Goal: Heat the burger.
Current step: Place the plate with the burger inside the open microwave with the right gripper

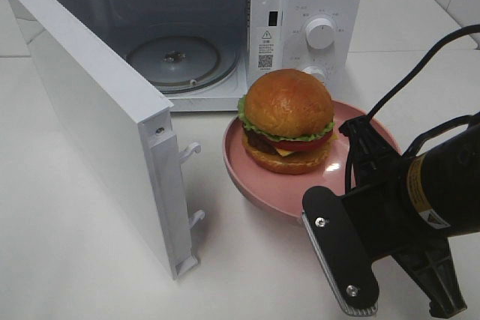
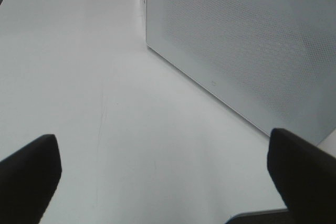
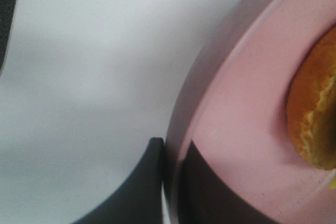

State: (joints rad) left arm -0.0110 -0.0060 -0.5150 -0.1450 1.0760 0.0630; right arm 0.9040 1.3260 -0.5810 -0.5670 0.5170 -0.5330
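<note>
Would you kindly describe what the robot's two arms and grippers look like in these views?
The right arm is black and cylindrical, with a yellow label band bearing a small triangle mark and a black cable looping off it. Its flat black finger carries two silver screws and a ribbed pale pad along one edge. Of the left gripper, only two blunt black fingertips show.

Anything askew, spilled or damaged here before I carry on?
Nothing stands out. The burger sits upright and whole on the pink plate, with nothing spilled. The right gripper is closed on the plate's rim. The microwave door stands wide open, and the glass turntable lies in place inside.
</note>
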